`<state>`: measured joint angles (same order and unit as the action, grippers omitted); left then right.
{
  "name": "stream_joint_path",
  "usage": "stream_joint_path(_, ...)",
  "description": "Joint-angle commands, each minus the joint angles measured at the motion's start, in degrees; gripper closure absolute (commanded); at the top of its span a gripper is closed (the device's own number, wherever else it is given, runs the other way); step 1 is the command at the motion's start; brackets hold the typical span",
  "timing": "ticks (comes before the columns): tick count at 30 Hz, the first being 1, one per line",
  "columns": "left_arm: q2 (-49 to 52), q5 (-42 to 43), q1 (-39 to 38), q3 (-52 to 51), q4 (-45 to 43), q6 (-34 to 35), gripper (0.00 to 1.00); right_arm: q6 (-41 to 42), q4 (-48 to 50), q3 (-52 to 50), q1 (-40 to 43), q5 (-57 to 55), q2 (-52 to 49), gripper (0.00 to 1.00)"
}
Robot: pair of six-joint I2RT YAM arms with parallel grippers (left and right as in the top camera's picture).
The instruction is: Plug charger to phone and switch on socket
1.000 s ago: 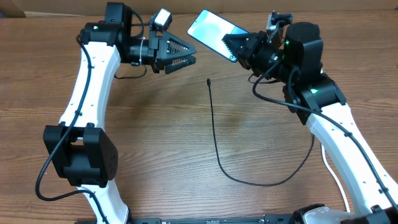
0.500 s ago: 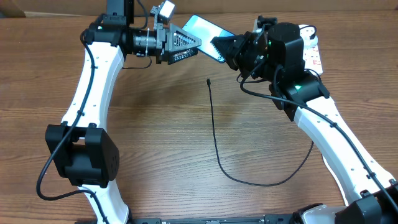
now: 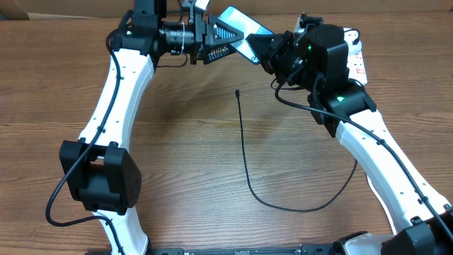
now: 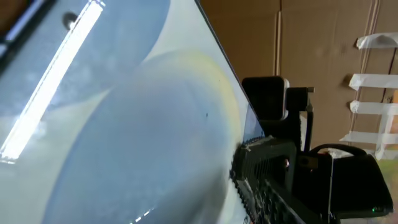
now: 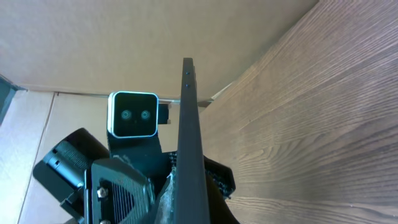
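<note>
Since half a sec ago the left gripper [image 3: 233, 41] has swung further toward the far edge and to the R, and is now right up at the phone [image 3: 237, 19]. Phone and right gripper [image 3: 257, 48] have nudged a bit farther back too. Charger [image 3: 243, 142] hasn't shifted.

Phone: slim flat slab, glossy glass, glowing pale blue-teal. It's held in the air, tilted, over the far side of the table [image 3: 177, 142]. In left wrist view the screen fills most of the frame w/ a bright strip-light reflection. In right wrist view it's edge-on, a thin dark bar w/ tiny dots near the top end.

Right gripper: clamped on the phone's R end, black ribbed triangular fingers [image 4: 267, 186].

Left gripper: same ribbed black plastic, fingers spread apart at the phone's L edge. Can't tell if the pads touch it.

Charger: thin matte black cable lying loose on the table, small connector tip pointing to the far side, well apart from the phone. It runs straight toward the near side, loops R, then goes under the R arm, rest hidden.

Socket [image 3: 357, 62]: white hard-plastic strip at far R, mostly blocked by the R arm's black wrist housing. Switches not legible.

Table: brown wood-grain surface. Cardboard wall [image 5: 124, 43] stands behind.
</note>
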<state>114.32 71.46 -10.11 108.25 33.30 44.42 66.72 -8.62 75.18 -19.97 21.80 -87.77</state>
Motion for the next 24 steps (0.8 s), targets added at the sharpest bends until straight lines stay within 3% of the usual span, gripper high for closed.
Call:
stream_joint_path(1, -1.5, -2.9, -0.3, 0.7, -3.9, 6.3, 0.51, -0.3, -1.1, 1.1, -2.4, 5.8, 0.9, 0.96)
stream_joint_path(9, -1.5, -10.6, -0.9, 0.7, -10.5, 21.2, 0.57, 0.5, -1.1, 1.1, -2.5, 5.9, 0.9, 0.96)
stream_joint_path(14, -1.5, -14.5, -2.6, 0.7, -15.9, 26.6, 0.60, 1.0, -1.1, 1.0, -2.6, 5.9, 0.7, 0.96)
stream_joint_path(20, -1.5, -16.9, -5.1, 0.7, -25.1, 29.8, 0.63, 5.2, -0.6, 1.0, -3.2, 7.6, -2.0, 0.96)
stream_joint_path(24, -1.5, -17.9, -5.4, 0.7, -25.8, 29.9, 0.63, 7.1, -0.6, 1.0, -3.6, 9.4, -3.8, 0.96)
